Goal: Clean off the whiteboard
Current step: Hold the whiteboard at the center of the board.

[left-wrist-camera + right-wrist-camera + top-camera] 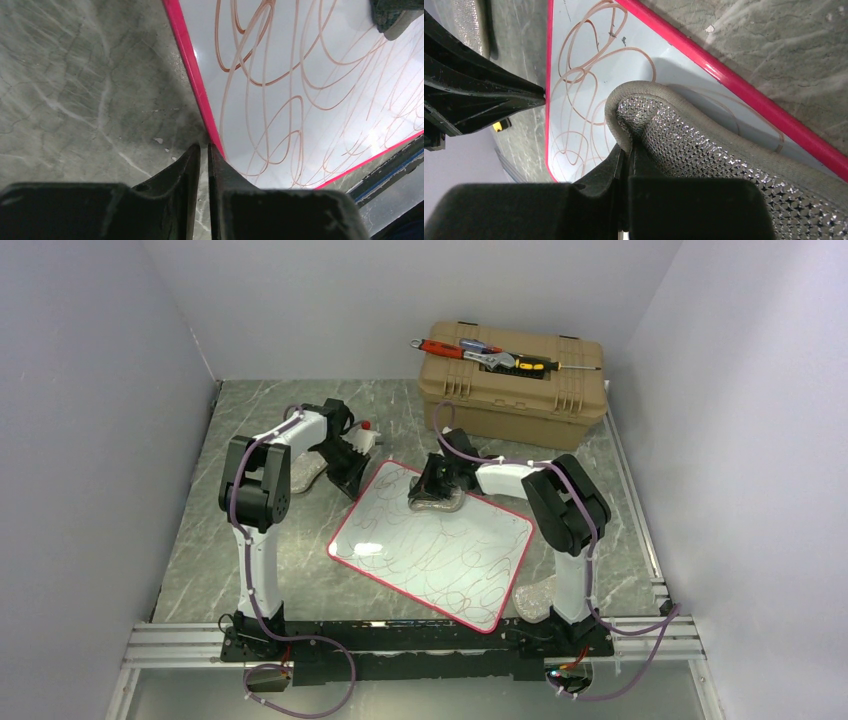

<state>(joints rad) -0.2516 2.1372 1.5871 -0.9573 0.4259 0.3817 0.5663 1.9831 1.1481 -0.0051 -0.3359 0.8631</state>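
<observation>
One glossy white, red-rimmed whiteboard, scribbled over, lies on the grey marbled surface. We count two pincers: the right pincer clamps a glittery grey mesh cloth on it; the left pincer, barely ajar and empty, sits beside its rim.

Soft, even light from above fills the overhead view, and shadows under the arms are faint. Right of the left gripper, the glossy whiteboard shows a pale glare patch. Both grippers' own fingers are dark and blurred near the lens. Around the right gripper, the mesh cloth glints sharply.
</observation>
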